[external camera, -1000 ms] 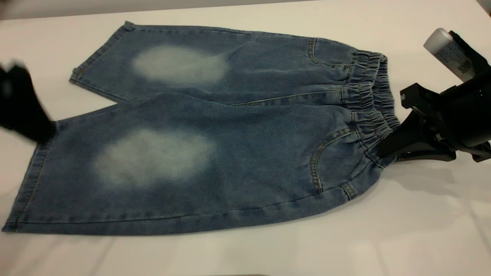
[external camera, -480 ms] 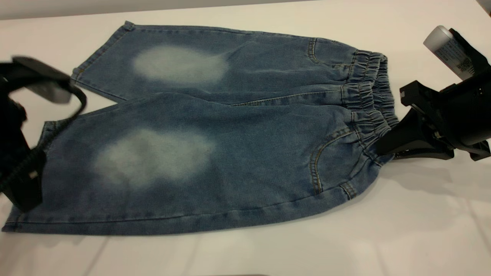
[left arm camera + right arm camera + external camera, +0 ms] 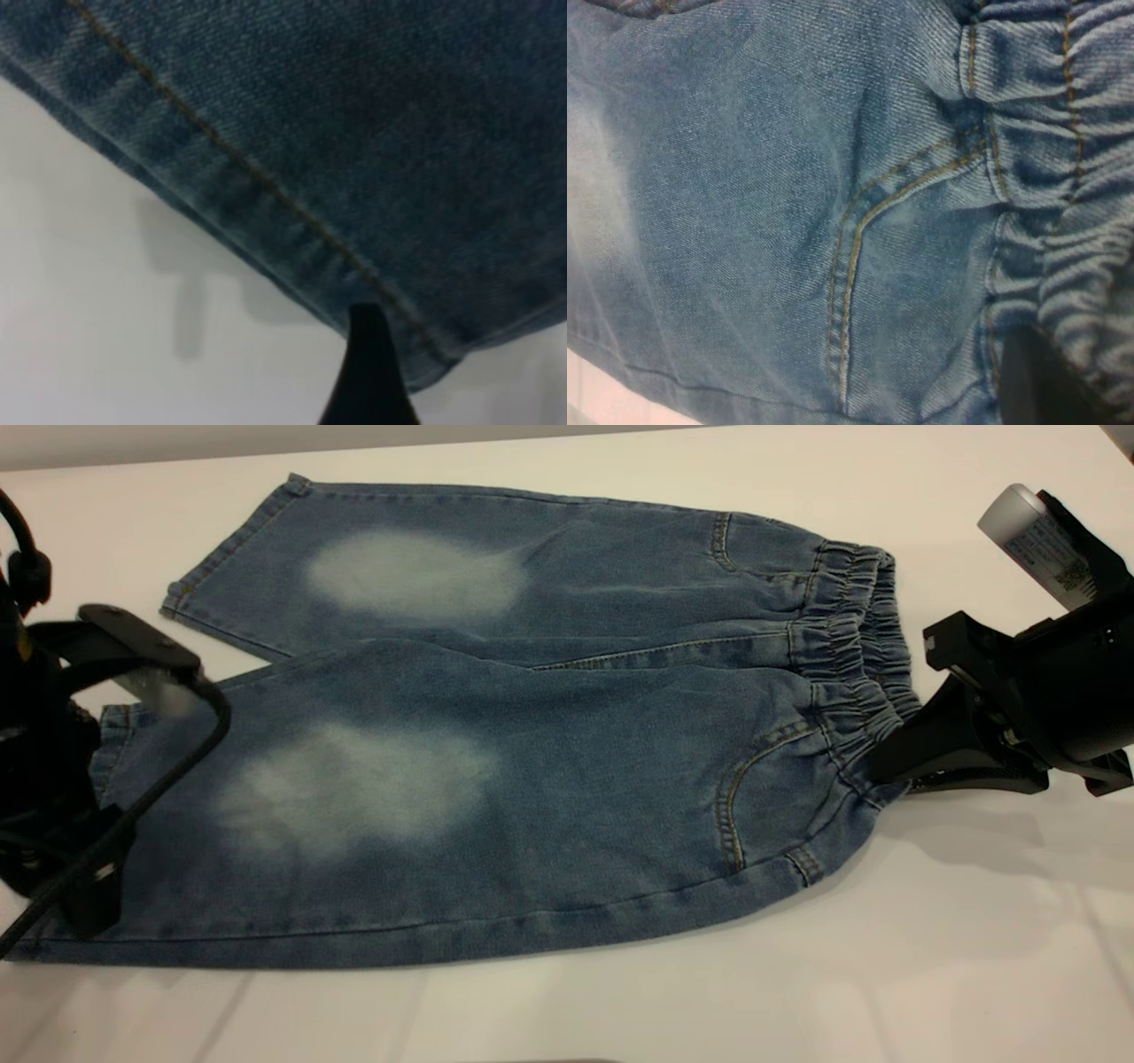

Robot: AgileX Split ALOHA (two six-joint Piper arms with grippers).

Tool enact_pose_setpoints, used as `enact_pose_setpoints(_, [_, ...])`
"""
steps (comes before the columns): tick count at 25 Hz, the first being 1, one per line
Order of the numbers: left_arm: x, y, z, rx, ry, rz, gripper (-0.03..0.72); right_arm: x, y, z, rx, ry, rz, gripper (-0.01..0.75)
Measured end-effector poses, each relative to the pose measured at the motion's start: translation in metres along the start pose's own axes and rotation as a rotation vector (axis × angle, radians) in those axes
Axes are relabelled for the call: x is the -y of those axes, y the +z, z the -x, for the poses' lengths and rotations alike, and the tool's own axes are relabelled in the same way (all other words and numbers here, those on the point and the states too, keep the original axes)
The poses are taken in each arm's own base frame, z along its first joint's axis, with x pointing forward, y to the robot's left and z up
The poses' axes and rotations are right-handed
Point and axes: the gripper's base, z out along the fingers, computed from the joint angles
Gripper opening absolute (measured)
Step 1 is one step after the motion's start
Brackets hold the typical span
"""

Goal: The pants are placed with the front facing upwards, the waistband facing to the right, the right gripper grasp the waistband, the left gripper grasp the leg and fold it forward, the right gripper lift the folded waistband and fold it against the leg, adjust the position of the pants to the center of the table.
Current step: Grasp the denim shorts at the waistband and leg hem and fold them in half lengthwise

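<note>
Waistband touching right end effector.

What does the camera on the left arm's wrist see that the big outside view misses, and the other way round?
Only the left wrist view shows the leg hem's orange stitching close up, with one black fingertip at the hem's corner. Only the exterior view shows the whole pants, both faded patches, the waistband, the right gripper at the waistband, and the left gripper over the leg end. Both show blue denim on the white table.
</note>
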Motion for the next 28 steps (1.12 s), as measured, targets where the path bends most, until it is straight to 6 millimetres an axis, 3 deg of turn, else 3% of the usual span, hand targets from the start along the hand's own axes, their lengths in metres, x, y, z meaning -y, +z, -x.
enact_pose_setpoints(5, [-0.001,-0.001,0.001,0.0,0.136,0.007,0.486,0.0,0.0,0.0,0.0,0.0,0.0,0.048])
enact_pose_setpoints(13, [0.002,0.0,-0.001,-0.023,0.217,-0.031,0.486,0.0,0.0,0.0,0.0,-0.012,0.0,0.05])
enact_pose_setpoints(24, [0.005,0.02,-0.004,-0.079,0.246,-0.06,0.482,0.0,0.0,0.0,0.0,-0.019,0.001,0.053])
enact_pose_setpoints(28, [0.004,0.022,-0.003,-0.084,0.233,-0.057,0.448,0.0,0.0,0.0,0.0,-0.019,0.001,0.057])
